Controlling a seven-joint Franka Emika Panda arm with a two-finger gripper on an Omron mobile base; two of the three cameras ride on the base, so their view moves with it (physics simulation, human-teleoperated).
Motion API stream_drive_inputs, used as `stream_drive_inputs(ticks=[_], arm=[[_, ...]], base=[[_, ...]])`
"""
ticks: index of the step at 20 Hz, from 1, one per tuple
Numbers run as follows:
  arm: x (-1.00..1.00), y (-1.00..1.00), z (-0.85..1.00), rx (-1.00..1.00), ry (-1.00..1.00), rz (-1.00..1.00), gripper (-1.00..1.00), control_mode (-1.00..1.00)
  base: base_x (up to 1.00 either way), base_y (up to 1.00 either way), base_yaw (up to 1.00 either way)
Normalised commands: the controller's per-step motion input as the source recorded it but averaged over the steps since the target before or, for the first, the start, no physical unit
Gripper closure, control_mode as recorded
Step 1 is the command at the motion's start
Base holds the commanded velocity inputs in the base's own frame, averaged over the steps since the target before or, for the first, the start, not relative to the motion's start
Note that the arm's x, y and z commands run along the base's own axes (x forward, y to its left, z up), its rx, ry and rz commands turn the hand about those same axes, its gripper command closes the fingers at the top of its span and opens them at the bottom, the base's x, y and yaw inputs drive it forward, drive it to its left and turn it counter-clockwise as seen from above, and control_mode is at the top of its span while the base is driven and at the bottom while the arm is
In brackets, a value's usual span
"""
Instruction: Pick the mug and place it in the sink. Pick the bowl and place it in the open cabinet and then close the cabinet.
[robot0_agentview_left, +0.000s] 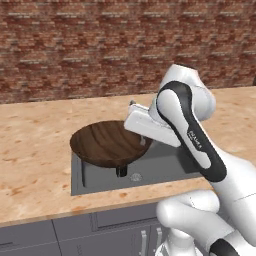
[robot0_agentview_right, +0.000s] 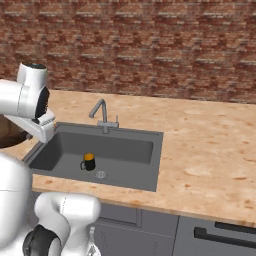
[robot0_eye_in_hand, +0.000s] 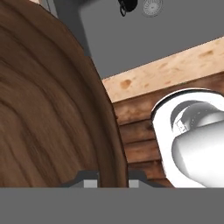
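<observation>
Two fingers (robot0_eye_in_hand: 110, 178) pinch the bowl (robot0_agentview_left: 107, 142) rim, holding it above the sink (robot0_agentview_left: 165, 167).

Wall: red-brown brick wall (robot0_agentview_left: 75, 45) runs along the back, behind the table.
Table: speckled beige stone-look table (robot0_agentview_right: 210, 145), reaching from the wall to the front edge on both sides.
Drawer fronts: grey drawer fronts (robot0_agentview_left: 30, 237) sit below the table's front edge, one with a short dark horizontal handle (robot0_agentview_right: 222, 235).
Lower doors: grey panels with short vertical silver handles (robot0_agentview_left: 143, 242).
</observation>
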Motion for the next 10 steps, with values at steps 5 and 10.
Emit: stream_drive_inputs(ticks=[5, 10], arm=[[0.00, -0.42, -0.07, -0.02, 0.00, 0.00, 1.00, -1.00], [0.00, -0.51, -0.03, 0.00, -0.01, 0.01, 1.00, -1.00]], base=[[0.00, 0.00, 0.00], [0.00, 0.00, 0.00]])
